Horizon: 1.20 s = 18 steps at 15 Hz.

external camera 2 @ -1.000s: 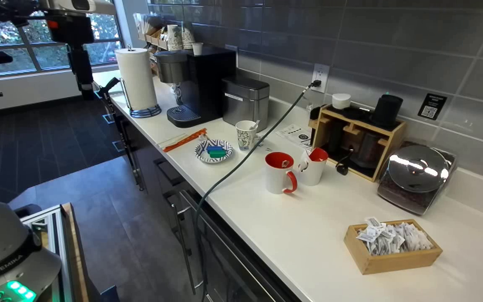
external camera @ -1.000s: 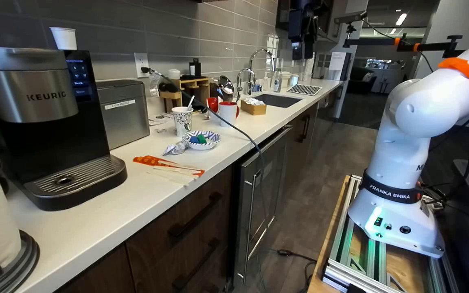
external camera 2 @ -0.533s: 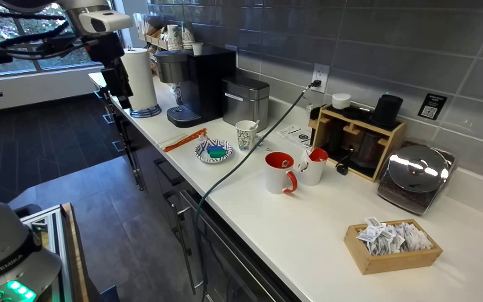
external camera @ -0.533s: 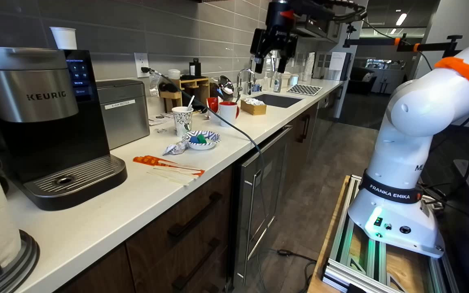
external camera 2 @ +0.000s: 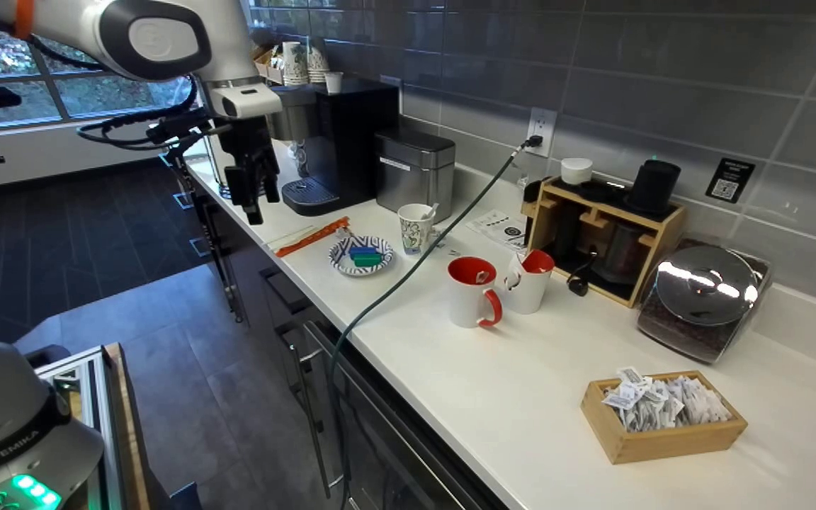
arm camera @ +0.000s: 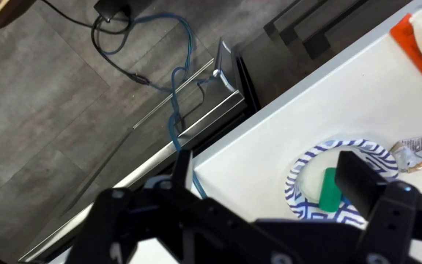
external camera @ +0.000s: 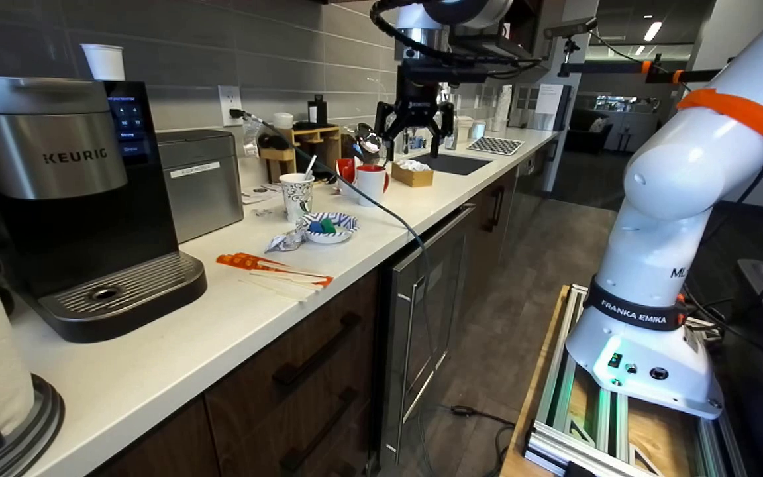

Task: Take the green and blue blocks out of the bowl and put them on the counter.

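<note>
The bowl (external camera: 347, 234), shallow with a blue-and-white pattern, stands on the pale counter (external camera: 163, 351) in both exterior views (external camera 2: 339, 263). In it lie the blue block (external camera 2: 362, 251) and the green block (external camera 2: 367, 261), side by side. My gripper (external camera: 412, 148) is open and empty, pointing down, well above the counter; it also shows in an exterior view (external camera 2: 263, 207) at the bowl's upper left. In the wrist view the fingers (arm camera: 264, 163) are wide apart. One finger overlaps the bowl (arm camera: 300, 167) and covers most of the blue block (arm camera: 345, 200); the green block (arm camera: 329, 192) shows beside it.
A cable (external camera 2: 395, 287) runs from the wall outlet across the counter close to the bowl. A paper cup (external camera 2: 416, 228), red-and-white mugs (external camera 2: 470, 301), a crumpled wrapper (external camera: 287, 241) and an orange-red flat strip (external camera: 249, 262) lie around. The coffee machine (external camera: 63, 165) stands at the back.
My arm has swung in over the counter and come lower toward the bowl. The gripper has turned, so its two open fingers show apart. The bowl and blocks have not moved.
</note>
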Motion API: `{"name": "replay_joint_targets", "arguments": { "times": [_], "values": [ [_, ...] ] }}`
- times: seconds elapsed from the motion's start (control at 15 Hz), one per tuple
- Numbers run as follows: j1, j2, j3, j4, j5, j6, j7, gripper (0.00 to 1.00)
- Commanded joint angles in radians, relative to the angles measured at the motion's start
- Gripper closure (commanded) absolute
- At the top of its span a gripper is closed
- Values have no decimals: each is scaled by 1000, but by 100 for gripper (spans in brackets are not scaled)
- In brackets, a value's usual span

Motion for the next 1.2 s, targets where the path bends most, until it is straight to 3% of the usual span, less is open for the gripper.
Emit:
{"name": "replay_joint_targets", "arguments": {
  "times": [0.0, 0.2, 0.4, 0.73, 1.13],
  "values": [
    [45, 35, -51, 13, -4, -2, -2, 0],
    [60, 67, -62, 23, -13, 28, -13, 0],
    [53, 149, -56, 34, -57, 199, -2, 0],
    [61, 337, -88, 88, -37, 434, -7, 0],
    [109, 554, -137, 240, -17, 528, -42, 0]
  ]
}}
